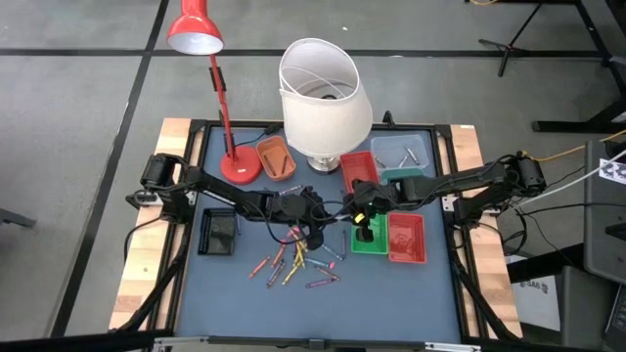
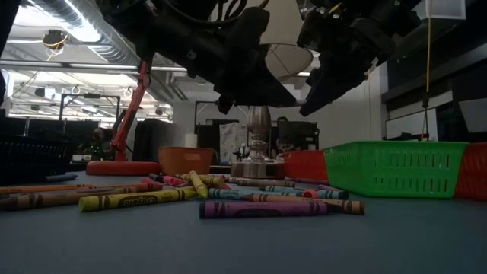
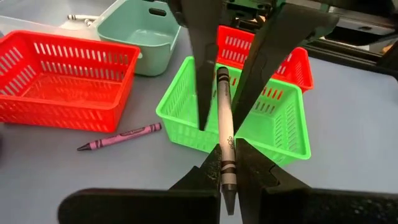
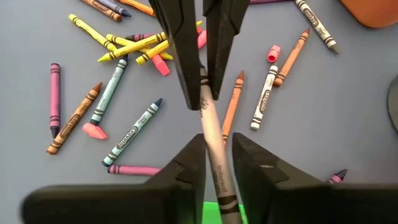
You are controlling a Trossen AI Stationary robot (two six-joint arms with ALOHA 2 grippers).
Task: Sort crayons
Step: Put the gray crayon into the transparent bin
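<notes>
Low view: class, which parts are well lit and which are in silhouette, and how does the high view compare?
Low view: the arms overhead are dark silhouettes against bright ceiling lights, while the crayons and green tray are clearly lit. High view: even light, blue mat without glare.

The grey floor [image 1: 88, 117] has dark lines across it. A red desk lamp [image 1: 196, 34] and a white lampshade [image 1: 323, 88] stand at the far side of the blue table [image 1: 391, 293]. In the low view, ceiling ducts [image 2: 84, 23] run overhead.
</notes>
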